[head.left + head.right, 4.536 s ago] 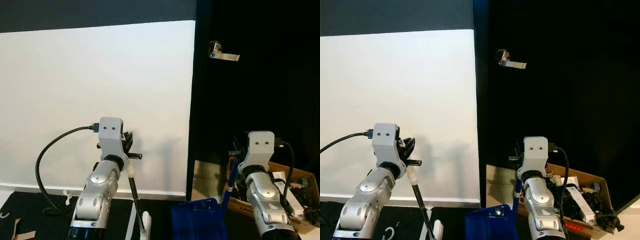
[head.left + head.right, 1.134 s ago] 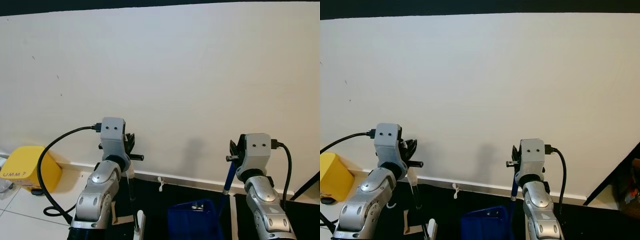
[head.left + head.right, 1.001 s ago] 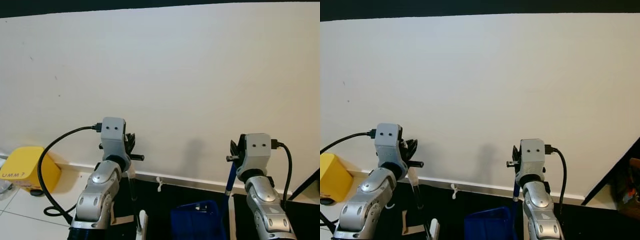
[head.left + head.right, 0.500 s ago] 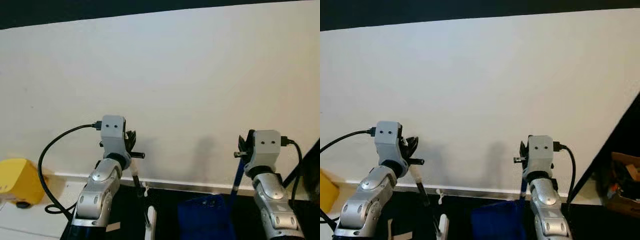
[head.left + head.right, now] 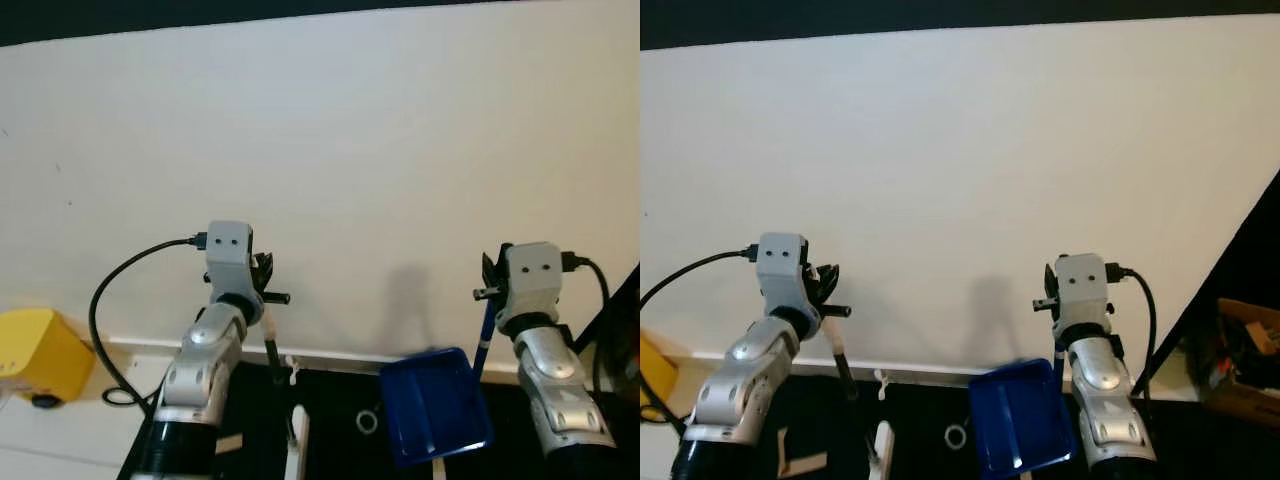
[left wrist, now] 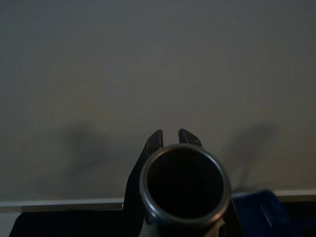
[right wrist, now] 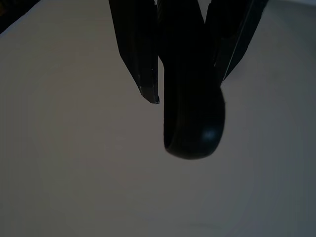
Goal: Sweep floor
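Note:
My left gripper is shut on the dark broom handle, held up before the white wall. The handle slants down to a white broom head on the dark floor. In the left wrist view the handle's round end sits between the two fingers. My right gripper is shut on the blue dustpan handle. The blue dustpan hangs tilted beside it, its open tray facing me. The right wrist view has the handle's dark rounded end between the fingers.
A white wall stands close ahead with a pale baseboard. A yellow box sits at the far left. A small ring and a white clip lie on the dark floor. A cardboard box is at the right.
The view has swung along the wall from a dark door to this stretch. The dustpan has tipped up and moved right, its tray now facing me. Both grippers keep their hold.

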Available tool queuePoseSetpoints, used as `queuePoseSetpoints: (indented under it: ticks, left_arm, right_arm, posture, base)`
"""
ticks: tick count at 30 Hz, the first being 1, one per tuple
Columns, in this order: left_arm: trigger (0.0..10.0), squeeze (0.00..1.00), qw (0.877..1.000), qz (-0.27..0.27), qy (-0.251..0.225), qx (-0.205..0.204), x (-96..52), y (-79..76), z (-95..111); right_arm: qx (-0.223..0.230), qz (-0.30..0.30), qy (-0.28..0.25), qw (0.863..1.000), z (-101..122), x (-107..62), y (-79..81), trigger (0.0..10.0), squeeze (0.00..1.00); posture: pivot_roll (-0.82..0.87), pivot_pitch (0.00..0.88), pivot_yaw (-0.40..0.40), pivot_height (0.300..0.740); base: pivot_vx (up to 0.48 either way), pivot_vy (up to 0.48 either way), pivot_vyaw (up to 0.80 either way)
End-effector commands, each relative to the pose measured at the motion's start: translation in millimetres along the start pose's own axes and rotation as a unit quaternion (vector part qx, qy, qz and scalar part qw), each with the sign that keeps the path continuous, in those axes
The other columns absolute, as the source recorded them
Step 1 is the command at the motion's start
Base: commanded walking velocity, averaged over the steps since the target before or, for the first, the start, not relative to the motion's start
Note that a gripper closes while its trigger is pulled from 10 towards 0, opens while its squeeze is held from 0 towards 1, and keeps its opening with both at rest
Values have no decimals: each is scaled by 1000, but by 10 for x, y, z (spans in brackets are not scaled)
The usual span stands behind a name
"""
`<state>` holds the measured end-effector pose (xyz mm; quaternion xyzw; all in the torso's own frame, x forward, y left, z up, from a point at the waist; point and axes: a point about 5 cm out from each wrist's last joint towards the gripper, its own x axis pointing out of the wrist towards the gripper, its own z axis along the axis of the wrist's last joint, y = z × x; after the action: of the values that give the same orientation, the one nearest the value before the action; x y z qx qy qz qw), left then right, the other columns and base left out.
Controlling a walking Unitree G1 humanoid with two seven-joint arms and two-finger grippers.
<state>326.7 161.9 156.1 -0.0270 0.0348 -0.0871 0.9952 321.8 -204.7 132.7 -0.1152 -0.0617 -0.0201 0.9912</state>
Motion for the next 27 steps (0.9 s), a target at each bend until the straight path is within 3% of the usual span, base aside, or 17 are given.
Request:
queuePoseSetpoints:
  ticks: [1,10,17,20,27]
  left_arm:
    - [10000,0,1000,12,-10,19,36,122,60]
    - [10000,0,999,18,-21,31,237,232,176]
    - [10000,0,1000,-11,-19,18,356,178,234]
    - [10000,0,999,-33,-13,-12,400,134,237]
    - [10000,0,999,-33,-31,-14,480,121,271]
  right_arm:
    - [-14,-4,-9,1000,23,55,-15,10000,0]
    - [-34,-25,-2,999,20,218,-150,10000,0]
    - [-30,-54,-30,998,110,312,-264,10000,0]
    - [-30,-53,-38,997,116,333,-246,10000,0]
    - [-41,-40,-24,998,47,361,-159,10000,0]
  posture:
    - [7,185,105,740]
    - [27,225,111,740]
    - [46,253,118,740]
    - [60,272,122,740]
    - [73,302,121,740]
  base:
    - [0,0,0]
    - [0,0,0]
    - [0,0,0]
    - [0,0,0]
    - [0,0,0]
